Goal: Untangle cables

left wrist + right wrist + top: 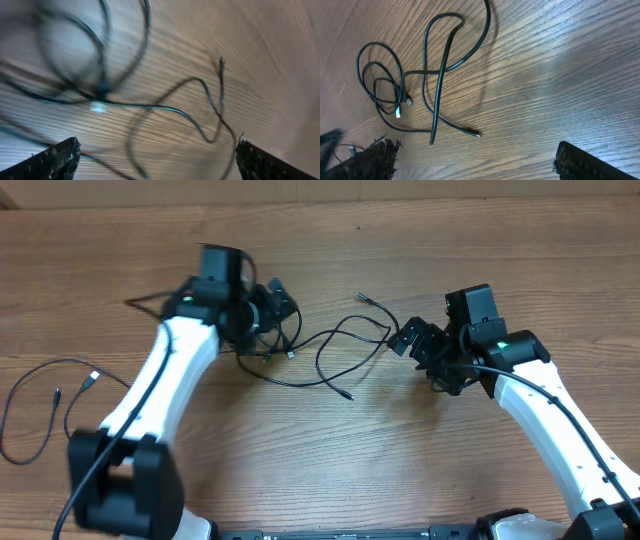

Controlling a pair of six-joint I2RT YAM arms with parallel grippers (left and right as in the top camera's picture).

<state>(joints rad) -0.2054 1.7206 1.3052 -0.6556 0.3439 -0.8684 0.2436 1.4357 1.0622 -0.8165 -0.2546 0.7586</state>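
Both arms hang over the wooden table (500,240), seen from my overhead camera. The left gripper (283,308) stands wide open, holding nothing, over the left end of the cables (318,358), a loose black tangle of loops lying flat at mid-table. The right gripper (402,340), equally wide and empty, sits just beside the tangle's right end. My left wrist camera gives me blurred loops and a silvery plug (97,106) beyond its fingers (55,160). The right wrist camera shows coils and plug ends lying on the wood. A lone cable (60,361) lies well apart, near the table's left edge.
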